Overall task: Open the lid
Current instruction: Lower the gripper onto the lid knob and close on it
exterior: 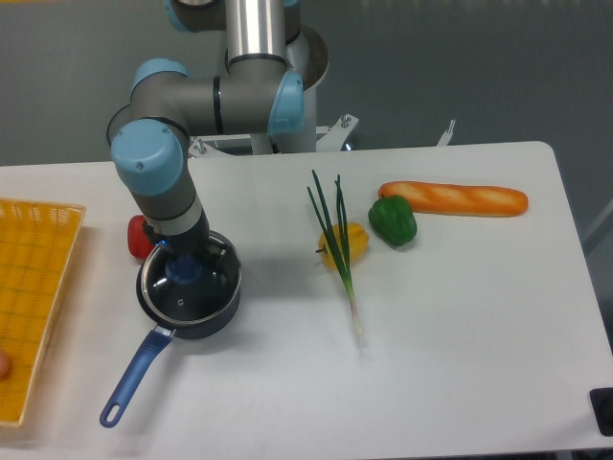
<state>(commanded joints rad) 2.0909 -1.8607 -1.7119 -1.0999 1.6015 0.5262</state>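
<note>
The lid (188,286) sits flat on the dark saucepan (182,309) at the left of the table (460,335), its blue knob directly under the gripper (186,267), which points straight down from the arm. The wrist hides the jaws, so whether they are closed on the knob cannot be told. A red pepper (140,236) lies just beyond the pan; spring onions (335,244), a yellow pepper (352,242), a green pepper (393,219) and a baguette (454,198) lie to the right.
</note>
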